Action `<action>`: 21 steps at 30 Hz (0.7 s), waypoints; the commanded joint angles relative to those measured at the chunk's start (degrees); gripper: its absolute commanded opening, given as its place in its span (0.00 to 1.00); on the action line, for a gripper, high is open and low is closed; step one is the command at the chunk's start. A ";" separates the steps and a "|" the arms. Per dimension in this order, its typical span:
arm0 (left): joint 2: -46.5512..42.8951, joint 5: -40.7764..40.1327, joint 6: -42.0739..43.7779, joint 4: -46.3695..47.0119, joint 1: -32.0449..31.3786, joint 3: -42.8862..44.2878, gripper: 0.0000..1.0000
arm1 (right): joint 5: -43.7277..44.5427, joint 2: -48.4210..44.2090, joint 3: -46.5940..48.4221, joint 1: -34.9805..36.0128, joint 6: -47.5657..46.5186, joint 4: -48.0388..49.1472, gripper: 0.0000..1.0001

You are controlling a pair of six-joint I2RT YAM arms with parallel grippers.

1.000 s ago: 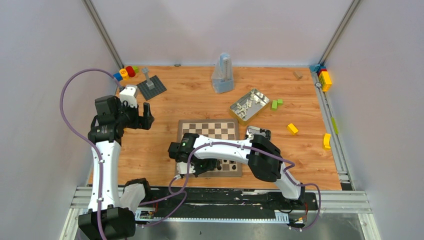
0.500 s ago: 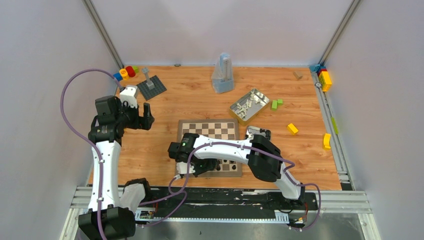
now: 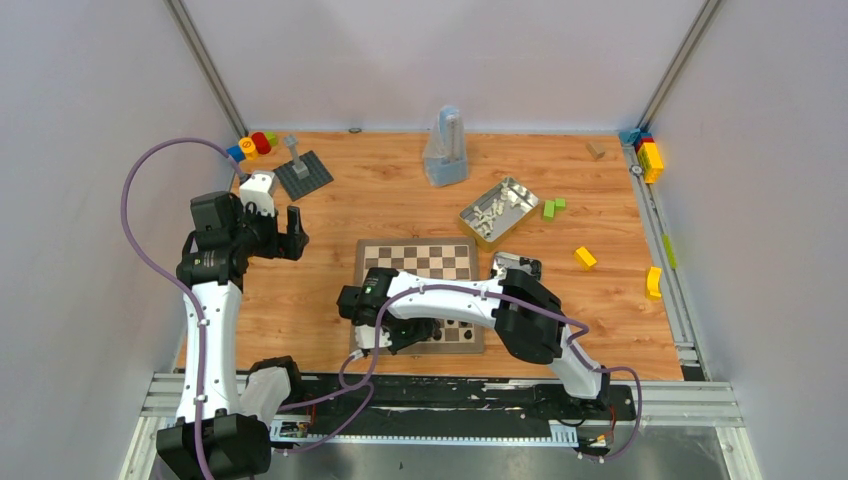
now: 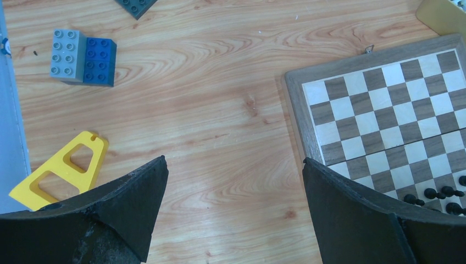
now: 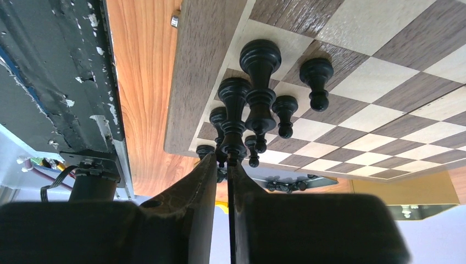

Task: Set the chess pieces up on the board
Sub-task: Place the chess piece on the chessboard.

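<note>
Right gripper (image 5: 228,163) pinches a black piece (image 5: 234,99) over the board (image 4: 384,110), left gripper (image 4: 233,162) gapes idle; next, seat it squarely.

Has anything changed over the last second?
Nothing visibly changed. The right end effector stays closed at the top of a black piece standing on the board, and the left end effector stays open.

Pale grey walls (image 3: 90,100) — wood-grain table (image 3: 400,200), evenly lit.
</note>
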 commanded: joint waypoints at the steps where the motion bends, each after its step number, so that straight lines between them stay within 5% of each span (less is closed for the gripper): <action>1: -0.94 0.96 0.78 1.20 0.56 0.17 1.00 | 1.49 -0.23 -0.51 0.34 0.72 0.94 0.14; 11: -0.89 1.06 0.71 1.29 0.52 0.18 1.00 | 1.50 -0.43 0.04 0.34 0.64 0.89 0.14; 21: -0.73 0.82 0.96 1.20 0.52 0.35 1.00 | -3.20 -2.95 4.84 0.19 0.96 0.80 0.28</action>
